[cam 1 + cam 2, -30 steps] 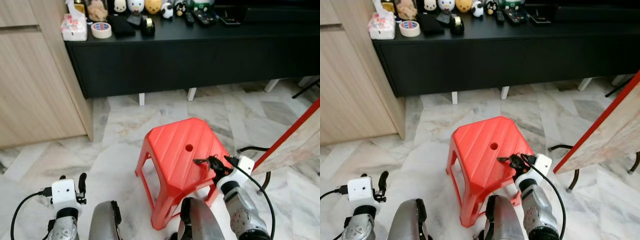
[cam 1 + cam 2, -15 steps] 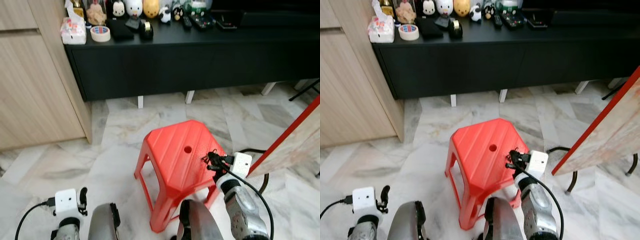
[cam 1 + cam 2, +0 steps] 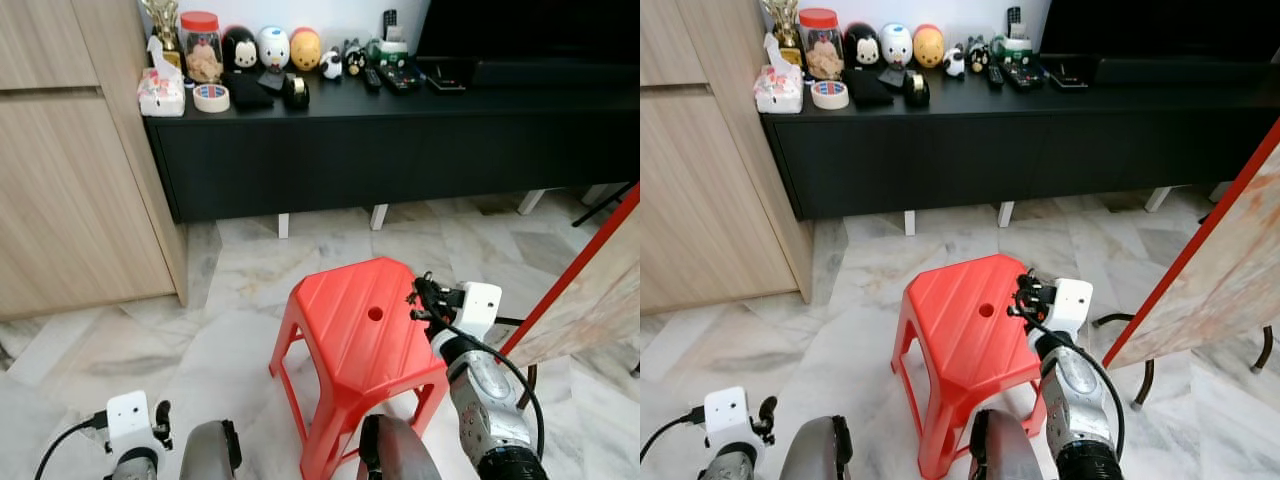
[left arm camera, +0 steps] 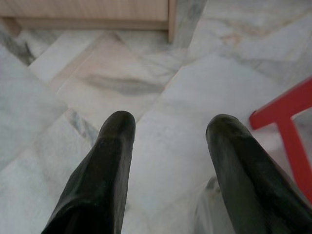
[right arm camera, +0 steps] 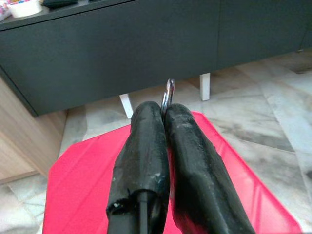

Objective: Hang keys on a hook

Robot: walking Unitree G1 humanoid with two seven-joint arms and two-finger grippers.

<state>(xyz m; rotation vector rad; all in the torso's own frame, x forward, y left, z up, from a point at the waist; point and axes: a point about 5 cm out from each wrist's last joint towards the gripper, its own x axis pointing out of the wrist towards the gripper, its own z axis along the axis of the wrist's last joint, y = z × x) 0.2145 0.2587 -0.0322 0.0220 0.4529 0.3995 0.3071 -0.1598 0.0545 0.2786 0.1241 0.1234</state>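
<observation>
The right tool (image 3: 418, 300) is squeezed tight on the keys (image 5: 168, 95), up above the red stool (image 3: 350, 330), so they don't drop; the left tool (image 4: 168, 131) hangs low over the floor with its fingers apart, holding nothing; I see no hook.

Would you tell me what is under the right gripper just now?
The right gripper, shut on the keys, hangs over the red stool. Most of the keys are hidden between its fingers.
</observation>
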